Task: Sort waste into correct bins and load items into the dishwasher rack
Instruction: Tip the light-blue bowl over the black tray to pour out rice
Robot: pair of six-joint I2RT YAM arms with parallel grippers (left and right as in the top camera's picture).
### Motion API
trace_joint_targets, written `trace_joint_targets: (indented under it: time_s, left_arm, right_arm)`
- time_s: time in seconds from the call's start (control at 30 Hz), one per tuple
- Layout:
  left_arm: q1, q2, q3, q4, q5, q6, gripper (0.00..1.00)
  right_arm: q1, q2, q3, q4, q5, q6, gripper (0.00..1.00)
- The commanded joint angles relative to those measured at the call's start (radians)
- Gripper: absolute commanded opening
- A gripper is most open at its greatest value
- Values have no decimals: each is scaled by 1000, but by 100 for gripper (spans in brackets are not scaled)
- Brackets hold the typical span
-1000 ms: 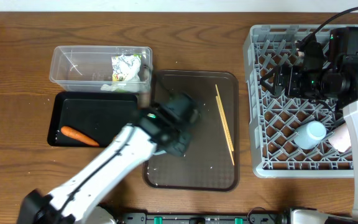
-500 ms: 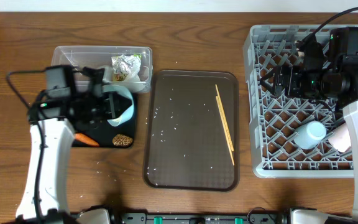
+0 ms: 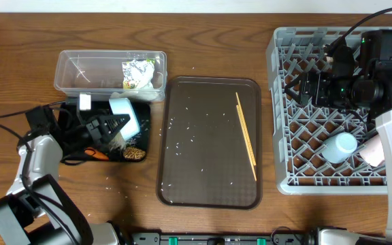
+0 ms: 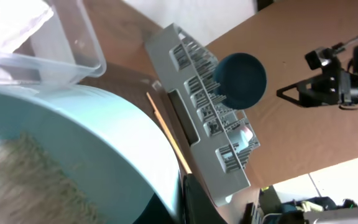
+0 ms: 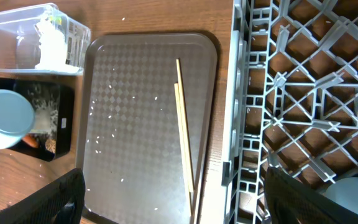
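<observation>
My left gripper (image 3: 112,123) is shut on the small light blue cup (image 3: 126,114) and holds it tipped on its side over the black tray (image 3: 69,114). Loose rice (image 3: 118,139) lies under the cup's mouth. The carrot (image 3: 98,154) and the brown lump (image 3: 135,153) lie at the tray's front. In the left wrist view the cup (image 4: 86,143) fills the frame beside my finger (image 4: 194,202). The clear tub (image 3: 87,68) holds the napkin and wrapper (image 3: 139,72). My right gripper (image 5: 185,199) is open and empty above the rack's (image 3: 288,136) left part. The chopsticks (image 3: 246,136) lie on the brown serving tray.
The brown serving tray (image 3: 203,177) sits mid-table with scattered rice grains. The rack holds a white cup (image 3: 339,146) and the pink cup (image 3: 373,154). The dark blue dish (image 4: 241,78) stands upright in the rack in the left wrist view.
My left arm swung from the serving tray to the black tray with the cup, then drew back left and tipped it. The brown lump and rice now lie in the tray. Right arm still.
</observation>
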Motion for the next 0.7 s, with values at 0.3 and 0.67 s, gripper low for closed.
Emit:
trace_joint_targets:
  time_s: [0.3,0.67]
  left_arm:
    - [21,5,-23,18,-62,175,6]
    - [39,5,-23,31,-17,167,6]
  right_arm:
    - [5,0,-2,0,-4,-10,84]
    - [5,0,-2,-11,-4,-11,85]
